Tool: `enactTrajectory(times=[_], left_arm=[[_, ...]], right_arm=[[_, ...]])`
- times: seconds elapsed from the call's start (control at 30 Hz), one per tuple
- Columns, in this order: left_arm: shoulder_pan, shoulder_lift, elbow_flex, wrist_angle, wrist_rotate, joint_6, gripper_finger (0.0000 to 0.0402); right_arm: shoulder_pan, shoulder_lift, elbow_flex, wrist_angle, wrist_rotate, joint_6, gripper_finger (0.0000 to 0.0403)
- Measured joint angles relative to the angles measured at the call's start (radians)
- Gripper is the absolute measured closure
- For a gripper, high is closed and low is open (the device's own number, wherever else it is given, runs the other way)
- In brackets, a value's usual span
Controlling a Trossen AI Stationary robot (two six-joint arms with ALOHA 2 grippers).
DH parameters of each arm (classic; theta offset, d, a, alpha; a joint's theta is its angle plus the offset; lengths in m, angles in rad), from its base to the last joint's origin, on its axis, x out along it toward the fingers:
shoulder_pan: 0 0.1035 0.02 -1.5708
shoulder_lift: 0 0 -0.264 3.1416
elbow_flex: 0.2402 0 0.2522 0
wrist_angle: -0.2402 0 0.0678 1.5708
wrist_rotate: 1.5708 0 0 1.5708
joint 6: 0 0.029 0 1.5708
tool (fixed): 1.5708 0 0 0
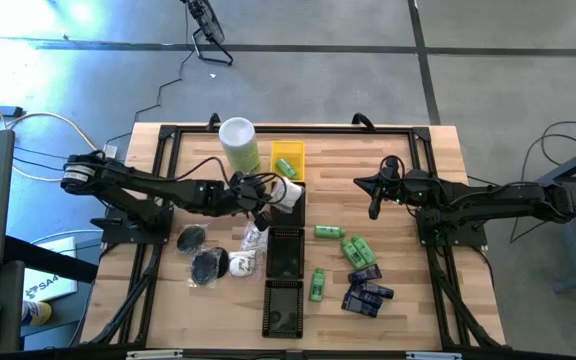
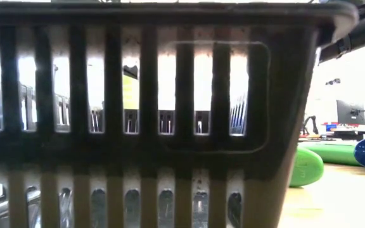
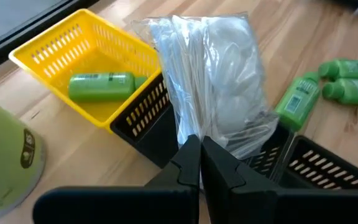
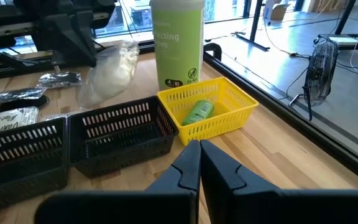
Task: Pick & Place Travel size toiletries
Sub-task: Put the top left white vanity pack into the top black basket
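Green bottle inside yellow tray; left end effector gripping clear-wrapped piece.

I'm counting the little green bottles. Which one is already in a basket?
The green bottle lying on its side in the yellow tray beside the tall canister. All the other green bottles lie loose on the bare wooden table.
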Motion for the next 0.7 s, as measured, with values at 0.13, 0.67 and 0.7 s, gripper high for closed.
enactTrajectory(times=[0.13, 0.67, 0.7], left_arm=[[-0.001, 0.034, 0.014, -0.003, 0.003, 0.019, 0.0401], [0.005, 0.094, 0.021, 0.005, -0.003, 0.004, 0.0401], [0.004, 0.094, 0.021, 0.007, -0.003, 0.003, 0.0401]], right_arm=[[0.0, 0.0, 0.0, 0.0, 0.0, -0.002, 0.0401], [0.0, 0.0, 0.0, 0.0, 0.0, -0.002, 0.0401], [0.0, 0.0, 0.0, 0.0, 0.0, -0.002, 0.0401]])
